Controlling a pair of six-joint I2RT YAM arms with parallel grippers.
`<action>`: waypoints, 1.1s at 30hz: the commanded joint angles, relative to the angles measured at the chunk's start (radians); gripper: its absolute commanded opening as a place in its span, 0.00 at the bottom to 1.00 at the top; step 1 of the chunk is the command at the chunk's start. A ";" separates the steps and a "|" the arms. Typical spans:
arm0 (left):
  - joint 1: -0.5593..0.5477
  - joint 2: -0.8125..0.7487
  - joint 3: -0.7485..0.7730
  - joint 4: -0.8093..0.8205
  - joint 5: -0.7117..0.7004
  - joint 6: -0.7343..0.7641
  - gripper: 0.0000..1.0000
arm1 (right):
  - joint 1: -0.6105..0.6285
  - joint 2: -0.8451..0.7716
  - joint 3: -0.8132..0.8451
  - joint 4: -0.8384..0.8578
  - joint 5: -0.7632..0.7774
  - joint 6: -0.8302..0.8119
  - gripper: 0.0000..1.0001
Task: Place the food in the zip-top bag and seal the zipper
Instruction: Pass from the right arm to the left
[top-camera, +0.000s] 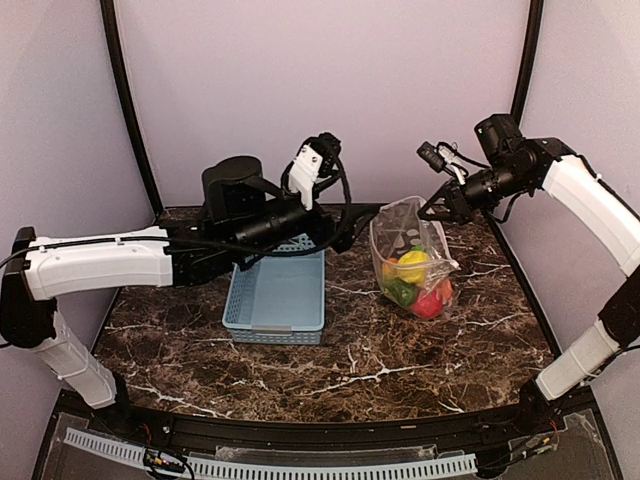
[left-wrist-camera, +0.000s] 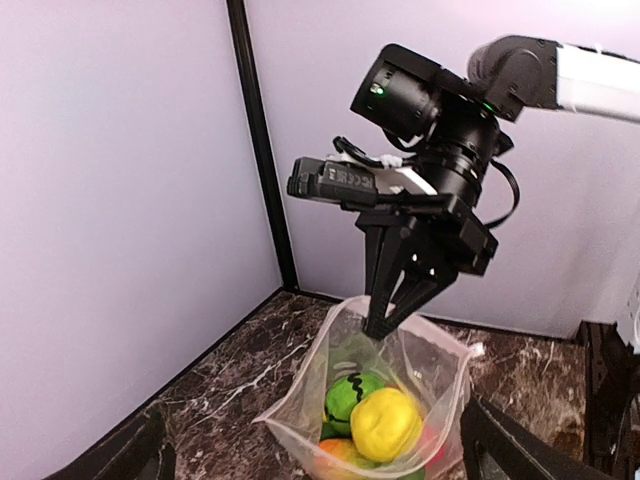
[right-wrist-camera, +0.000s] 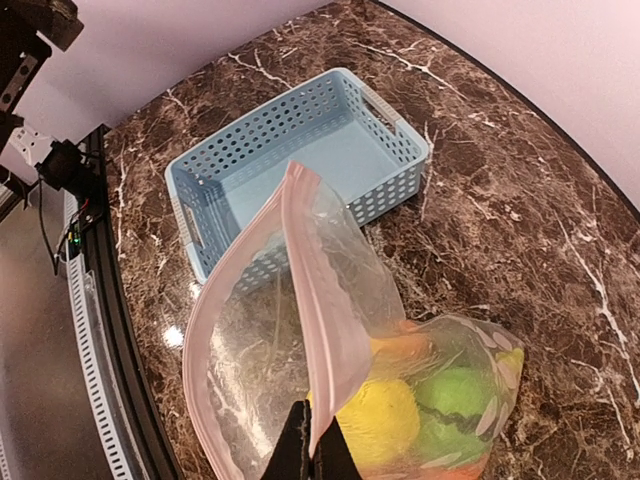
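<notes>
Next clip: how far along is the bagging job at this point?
Done: the food sits inside the zip-top bag, and the blue basket holds none. In hand: the right fingers pinch the zipper edge, holding the bag upright; the left fingers are open, apart from the bag. Left: the mouth gapes open, so the zipper needs sealing.

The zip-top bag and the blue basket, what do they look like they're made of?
Zip-top bag: thin, soft clear plastic film, glossy; it crinkles and the food shows through. Basket: rigid light blue plastic, probably moulded, with a dull sheen; regular rows of holes in its walls.
</notes>
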 joint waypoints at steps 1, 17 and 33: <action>-0.003 -0.128 -0.165 -0.089 0.061 0.198 0.97 | 0.024 -0.046 0.060 -0.105 -0.126 -0.138 0.00; -0.003 0.023 -0.162 -0.050 0.361 0.216 0.88 | 0.085 -0.052 -0.005 -0.200 -0.145 -0.222 0.00; -0.003 0.198 -0.047 0.090 0.447 0.155 0.42 | 0.080 -0.025 -0.021 -0.182 -0.143 -0.210 0.02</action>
